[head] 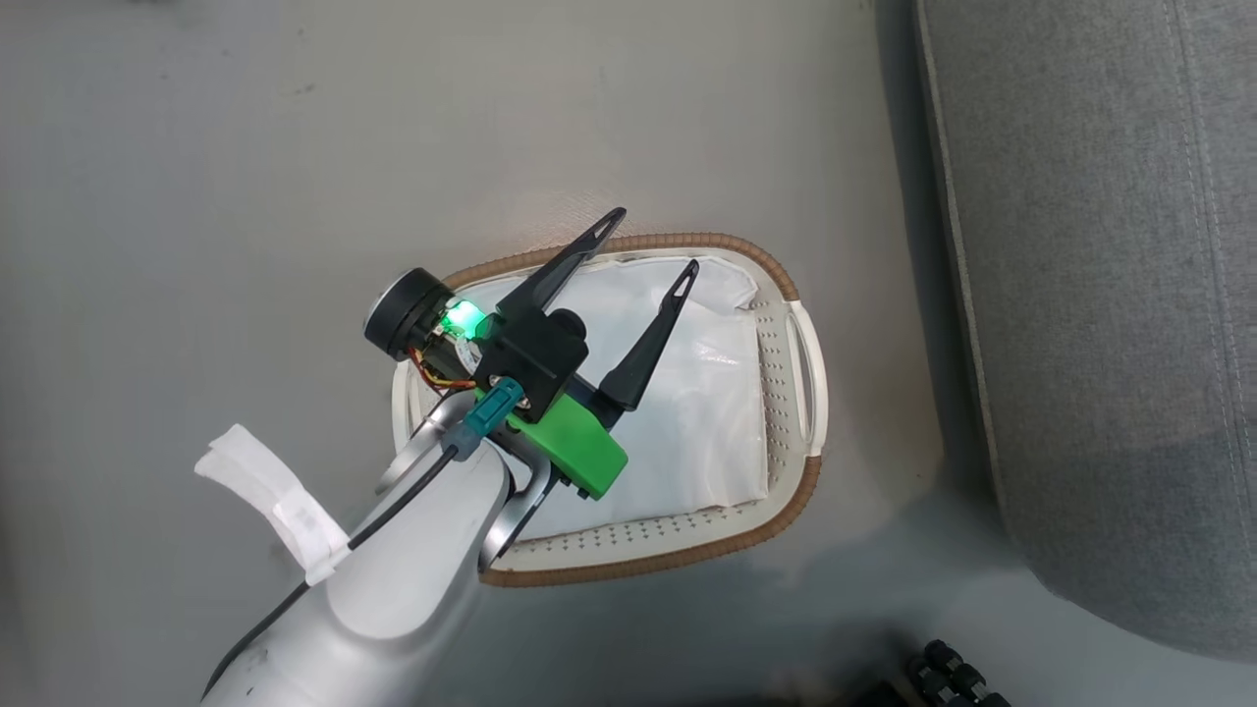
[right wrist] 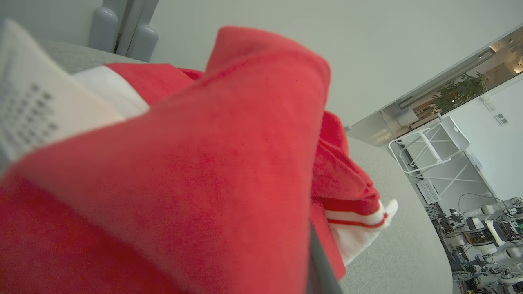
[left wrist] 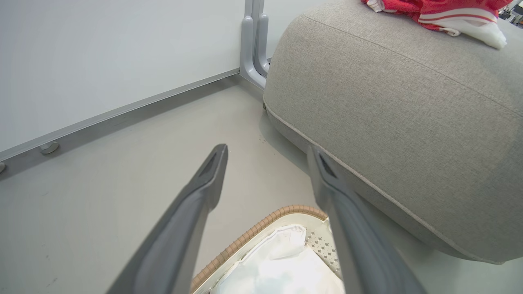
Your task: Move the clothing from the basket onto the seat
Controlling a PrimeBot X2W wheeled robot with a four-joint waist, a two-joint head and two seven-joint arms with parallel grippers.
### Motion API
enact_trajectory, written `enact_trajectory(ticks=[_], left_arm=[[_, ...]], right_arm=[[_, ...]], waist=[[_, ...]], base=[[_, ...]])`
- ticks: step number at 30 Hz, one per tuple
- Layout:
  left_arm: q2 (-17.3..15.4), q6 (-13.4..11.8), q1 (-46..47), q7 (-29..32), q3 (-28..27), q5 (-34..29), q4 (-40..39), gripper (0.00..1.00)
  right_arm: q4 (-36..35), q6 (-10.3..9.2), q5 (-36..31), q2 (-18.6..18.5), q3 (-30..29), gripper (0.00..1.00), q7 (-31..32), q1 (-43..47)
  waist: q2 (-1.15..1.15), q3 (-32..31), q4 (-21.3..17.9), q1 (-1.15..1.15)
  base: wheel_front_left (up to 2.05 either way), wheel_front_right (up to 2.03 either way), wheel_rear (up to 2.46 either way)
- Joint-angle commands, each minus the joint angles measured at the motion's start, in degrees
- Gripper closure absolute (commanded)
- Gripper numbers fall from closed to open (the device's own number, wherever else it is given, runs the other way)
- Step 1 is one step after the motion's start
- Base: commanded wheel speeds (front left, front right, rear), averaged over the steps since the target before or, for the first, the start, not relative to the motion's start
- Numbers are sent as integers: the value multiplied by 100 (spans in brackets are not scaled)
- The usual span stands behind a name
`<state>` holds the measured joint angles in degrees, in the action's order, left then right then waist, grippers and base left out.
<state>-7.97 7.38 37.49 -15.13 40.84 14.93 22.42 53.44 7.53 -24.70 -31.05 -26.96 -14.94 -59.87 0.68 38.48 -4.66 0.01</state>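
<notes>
**Basket.** Oval white perforated plastic basket (head: 781,393) with a brown woven-look rim and side handle slots. It stands on the smooth grey floor (head: 245,147), just beside the seat's edge. Inside lies a glossy white liner sheet (head: 707,412), crumpled.

**Seat.** Large grey woven-fabric seat (head: 1110,295) with rounded edges and stitched seams.

**Clothing.** Bright red clothing (right wrist: 204,163), matte and slightly fuzzy, with white panels, thin stripes and a printed white label (right wrist: 24,102). It is heaped on the seat's top.

**Left pincer** (head: 652,242). Two long dark tapered fingers spread wide apart, holding nothing, poised over one end of the basket.

**Right pincer** (right wrist: 320,267). Fingers together, clamped on a raised fold of the clothing. The fold covers them except for one grey sliver.
</notes>
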Motion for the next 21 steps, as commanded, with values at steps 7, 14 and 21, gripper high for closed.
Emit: enact_trajectory(ticks=[7, 14, 21], left_arm=[[-26, 16, -111, -2, -63, 96, 52, 0], [-71, 16, -268, -2, -197, 153, 52, 0], [-59, -10, -547, -2, -448, 189, 62, 0]], right_arm=[[-525, -8, -7, 445, 112, 0, -26, 499], [-1230, -8, 423, 974, 89, 0, -24, 1324], [-1787, -8, 788, 1322, 361, 0, -26, 2080]], waist=[[-68, -253, -317, -1], [-68, -615, -553, -1], [-68, -1101, -694, -1]], base=[[0, 0, 0], [0, 0, 0], [0, 0, 0]])
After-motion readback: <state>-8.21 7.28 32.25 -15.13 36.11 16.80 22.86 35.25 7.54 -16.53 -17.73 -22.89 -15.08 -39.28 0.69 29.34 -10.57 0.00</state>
